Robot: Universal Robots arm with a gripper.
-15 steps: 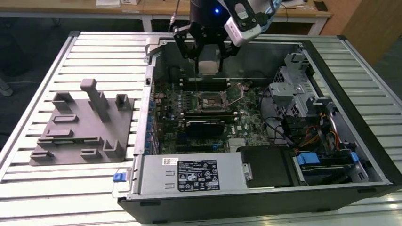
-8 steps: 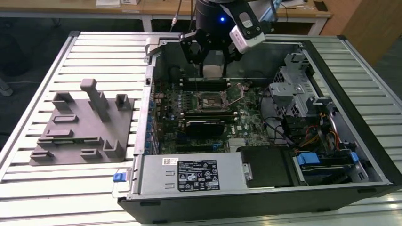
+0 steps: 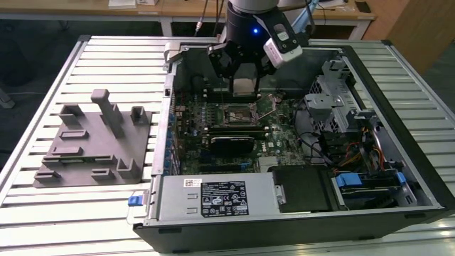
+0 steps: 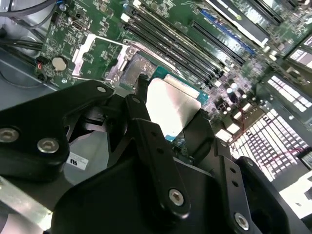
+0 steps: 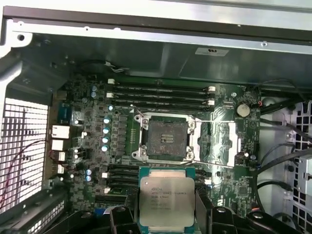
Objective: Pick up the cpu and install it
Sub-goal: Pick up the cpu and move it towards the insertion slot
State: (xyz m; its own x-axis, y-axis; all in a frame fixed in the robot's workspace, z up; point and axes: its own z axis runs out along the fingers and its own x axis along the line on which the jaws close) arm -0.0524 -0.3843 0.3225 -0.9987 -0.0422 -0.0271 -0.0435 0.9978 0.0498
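A: Where is the cpu [image 3: 244,86]?

B: In the gripper [image 3: 244,89]. The black fingers [image 4: 146,126] are clamped on two opposite edges of the chip, and its pale metal top faces the cameras in both wrist views.

A: And where does that put it over the open computer case [image 3: 168,80]?

B: Above the green motherboard [image 3: 278,118], toward the case's far wall in the exterior view. In the first wrist view the cpu [image 5: 166,200] sits just beside the socket [image 5: 167,139], not over it. One edge of the chip is close to the socket's metal frame.

A: Is it touching the board?

B: It seems to hang clear of it, though the height is hard to judge from these angles.

A: How does the socket look?

B: It is a dark square in a silvery frame near the middle of the motherboard, with its face exposed and rows of memory slots [image 5: 161,95] along two opposite sides.

A: What is outside the case?

B: The grey moulded tray [image 3: 89,144] lies on the slatted table [image 3: 106,58] near the edge on the exterior view's left, well apart from the gripper. The case takes up the middle of the table and the exterior view's right — its power supply [image 3: 213,198] sits at the near wall.
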